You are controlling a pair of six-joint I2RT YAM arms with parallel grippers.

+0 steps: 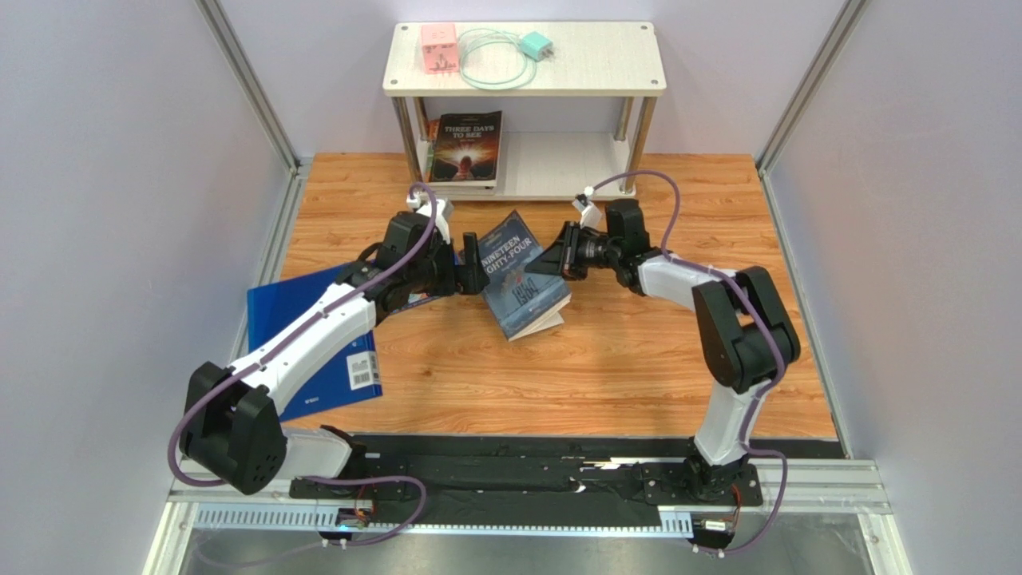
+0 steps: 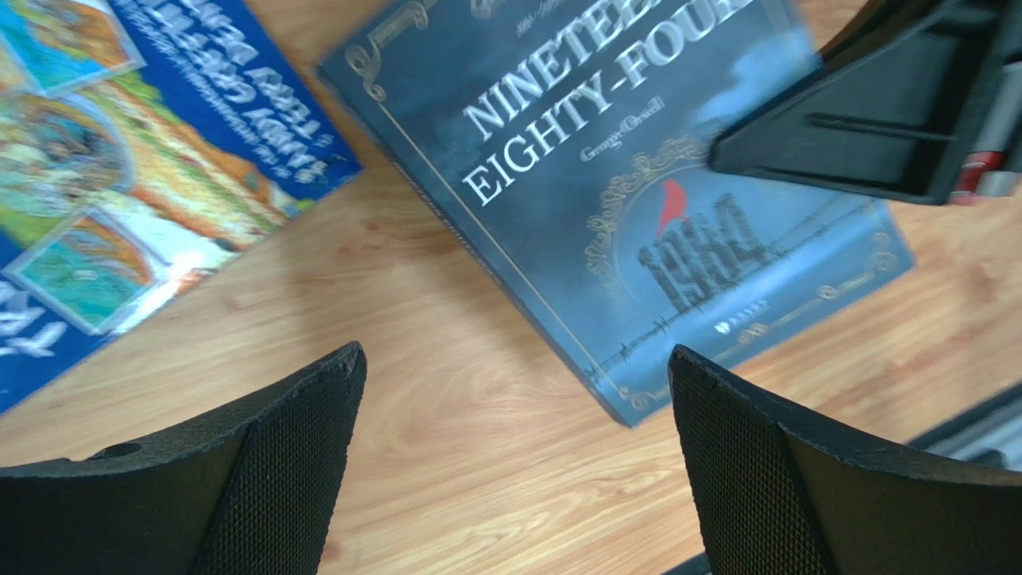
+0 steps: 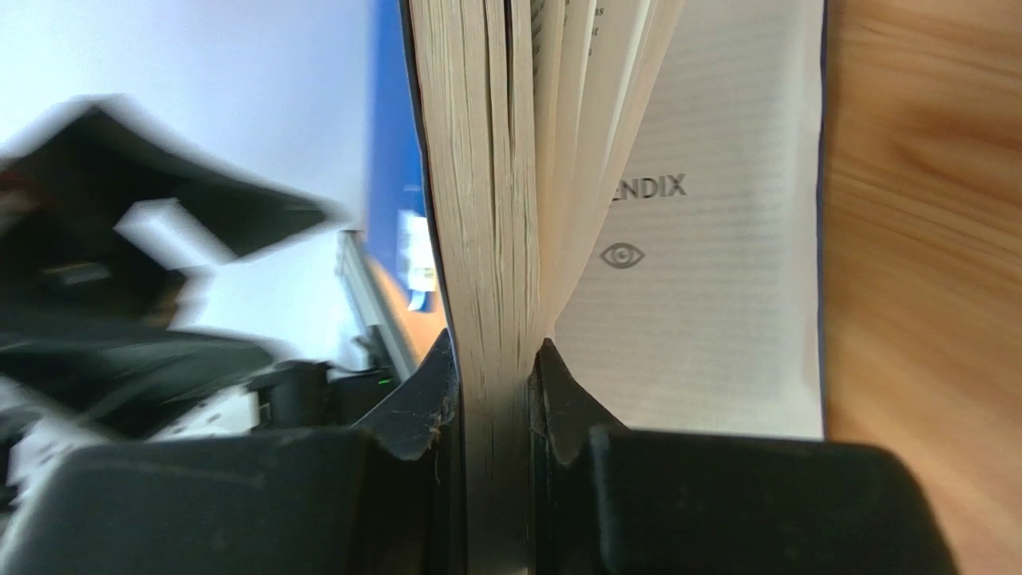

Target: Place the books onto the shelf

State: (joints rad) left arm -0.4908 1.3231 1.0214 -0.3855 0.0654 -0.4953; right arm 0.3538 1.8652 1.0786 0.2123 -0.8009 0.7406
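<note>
Top external view is showing the right gripper [image 1: 561, 258] gripping the 1984 [image 1: 518, 278] at its page edge, near the middle of the table [image 1: 624, 359]. The book is sitting tilted, probably so that it can be tipped up and carried to the shelf [image 1: 600, 60] behind it. Right wrist view is showing the fingers clamped on a thick wad of pages. A few loose leaves and the back cover are fanning away, so the hold is taking only part of the book, which may sag open when raised. The left gripper [image 1: 474, 270] is hovering just beside the book's other side with its fingers spread wide and nothing between them, perhaps waiting to steady it. Counting books, five are showing. Three are lying on the table: the 1984, a large blue book and a blue picture-covered one, both partly under the left arm. A black book [image 1: 466, 146] is leaning on the lower tier, with an orange edge [image 1: 431, 134] behind it that is probably another book. The shelf is offering two tiers. The top one is carrying one pink box [image 1: 438, 48] and one cable [image 1: 492, 66] with a teal plug [image 1: 535, 47], leaving the lower tier for books.
</note>
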